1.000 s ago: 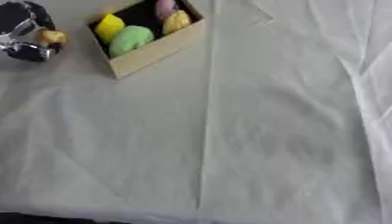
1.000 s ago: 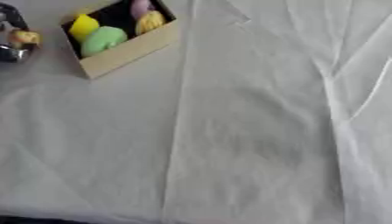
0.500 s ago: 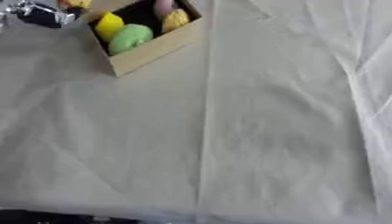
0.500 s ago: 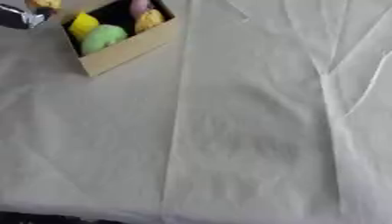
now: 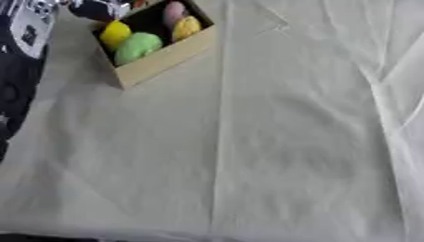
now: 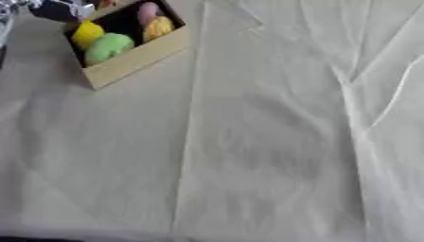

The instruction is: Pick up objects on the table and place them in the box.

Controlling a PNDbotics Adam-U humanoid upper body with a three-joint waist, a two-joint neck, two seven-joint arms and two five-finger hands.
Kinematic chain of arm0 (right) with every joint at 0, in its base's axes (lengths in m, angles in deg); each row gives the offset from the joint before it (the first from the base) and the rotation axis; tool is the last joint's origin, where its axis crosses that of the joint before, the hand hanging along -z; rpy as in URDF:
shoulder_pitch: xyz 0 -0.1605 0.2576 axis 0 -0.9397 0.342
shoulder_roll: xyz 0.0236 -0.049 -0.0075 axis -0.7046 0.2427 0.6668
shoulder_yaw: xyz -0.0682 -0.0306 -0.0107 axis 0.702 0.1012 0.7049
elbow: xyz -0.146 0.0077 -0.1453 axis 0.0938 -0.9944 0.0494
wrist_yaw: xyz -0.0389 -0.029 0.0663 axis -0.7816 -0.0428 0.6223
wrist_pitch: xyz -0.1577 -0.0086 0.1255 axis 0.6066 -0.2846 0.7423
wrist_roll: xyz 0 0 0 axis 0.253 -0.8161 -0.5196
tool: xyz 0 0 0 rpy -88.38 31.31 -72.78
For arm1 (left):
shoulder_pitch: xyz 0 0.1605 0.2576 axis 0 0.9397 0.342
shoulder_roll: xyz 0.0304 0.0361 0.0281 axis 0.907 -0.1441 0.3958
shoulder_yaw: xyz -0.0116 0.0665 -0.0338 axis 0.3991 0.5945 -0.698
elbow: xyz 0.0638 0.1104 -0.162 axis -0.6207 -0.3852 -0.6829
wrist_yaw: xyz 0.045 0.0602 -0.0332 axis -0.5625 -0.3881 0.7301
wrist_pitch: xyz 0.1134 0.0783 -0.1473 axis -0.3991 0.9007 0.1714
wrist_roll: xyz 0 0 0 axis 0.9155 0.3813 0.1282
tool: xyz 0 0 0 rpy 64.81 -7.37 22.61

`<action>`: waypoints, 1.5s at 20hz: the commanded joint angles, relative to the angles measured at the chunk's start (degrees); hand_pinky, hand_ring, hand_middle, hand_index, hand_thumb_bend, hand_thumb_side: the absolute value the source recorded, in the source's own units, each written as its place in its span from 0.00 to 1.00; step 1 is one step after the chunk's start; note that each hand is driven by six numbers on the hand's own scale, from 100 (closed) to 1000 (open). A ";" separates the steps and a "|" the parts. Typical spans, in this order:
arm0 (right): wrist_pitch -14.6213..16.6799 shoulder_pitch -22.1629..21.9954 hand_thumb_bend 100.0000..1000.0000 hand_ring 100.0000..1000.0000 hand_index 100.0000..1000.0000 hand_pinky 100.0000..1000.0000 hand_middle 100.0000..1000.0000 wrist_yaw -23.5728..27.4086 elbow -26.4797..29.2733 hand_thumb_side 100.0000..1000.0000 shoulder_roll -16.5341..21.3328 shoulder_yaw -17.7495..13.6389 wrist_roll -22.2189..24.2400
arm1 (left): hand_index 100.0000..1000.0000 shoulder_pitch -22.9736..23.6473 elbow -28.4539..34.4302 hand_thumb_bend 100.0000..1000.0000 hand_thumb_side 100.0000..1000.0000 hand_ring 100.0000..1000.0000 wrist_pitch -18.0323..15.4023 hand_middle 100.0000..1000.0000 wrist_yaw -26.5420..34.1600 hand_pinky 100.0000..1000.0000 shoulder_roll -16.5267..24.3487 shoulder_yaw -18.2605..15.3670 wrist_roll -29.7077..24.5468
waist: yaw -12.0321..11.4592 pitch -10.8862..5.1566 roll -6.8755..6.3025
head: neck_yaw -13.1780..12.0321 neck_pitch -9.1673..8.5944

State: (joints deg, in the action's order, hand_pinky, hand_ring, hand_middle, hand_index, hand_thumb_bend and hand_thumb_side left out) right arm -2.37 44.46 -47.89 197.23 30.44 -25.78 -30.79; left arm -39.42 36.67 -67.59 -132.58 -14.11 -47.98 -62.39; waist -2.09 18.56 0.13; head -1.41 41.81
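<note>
A tan cardboard box (image 5: pixel 165 59) stands askew at the top left of the white cloth. Inside it lie a yellow piece (image 5: pixel 114 34), a green one (image 5: pixel 136 46), a pink one (image 5: pixel 172 10) and a yellow-orange one (image 5: pixel 186 27). My left hand (image 5: pixel 95 9) hovers over the box's far left corner at the top edge, partly cut off. Its fingers are curled on a small orange object (image 5: pixel 137 4), of which only a bit shows. The left forearm (image 5: pixel 25 42) runs down the left edge. My right hand is out of sight.
A creased white cloth (image 5: pixel 273 142) covers the table, with raised folds at the right (image 5: pixel 389 85). A dark strip of the table's front edge (image 5: pixel 49 237) shows at the bottom left.
My left hand carried the small orange object from the cloth left of the box up and right, to above the box's far corner. The forearm now fills the left edge.
</note>
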 commanded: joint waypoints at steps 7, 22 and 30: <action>-0.37 0.99 0.00 0.73 0.85 1.00 0.74 0.95 0.80 0.56 1.23 -0.52 0.60 | 0.68 -0.87 -4.83 0.00 0.04 0.69 1.10 0.62 -0.90 0.58 -0.02 -1.95 -1.56 | 0.28 -0.71 0.77 | 2.76 -1.98; -0.54 0.01 0.00 0.73 0.85 1.00 0.74 0.80 0.80 0.56 1.25 -0.37 0.75 | 0.89 -0.19 -1.76 0.00 0.00 0.80 2.67 0.76 -1.80 0.72 0.77 -2.94 1.06 | -0.32 -1.77 0.96 | 2.90 -0.41; 2.17 -0.87 0.00 0.74 0.84 1.00 0.74 2.59 0.80 0.54 2.31 -1.35 0.28 | 0.82 10.22 24.92 0.00 0.52 0.72 5.88 0.69 38.17 0.66 6.13 -3.19 6.68 | -1.18 -2.98 0.74 | 5.18 2.11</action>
State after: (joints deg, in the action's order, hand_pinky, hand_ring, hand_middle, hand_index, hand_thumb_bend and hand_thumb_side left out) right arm -0.95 43.51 -46.01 197.23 30.54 -26.15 -30.42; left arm -28.69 56.13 -62.39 -100.84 -11.14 -50.56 -56.43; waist -3.28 17.43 0.15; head 3.17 43.40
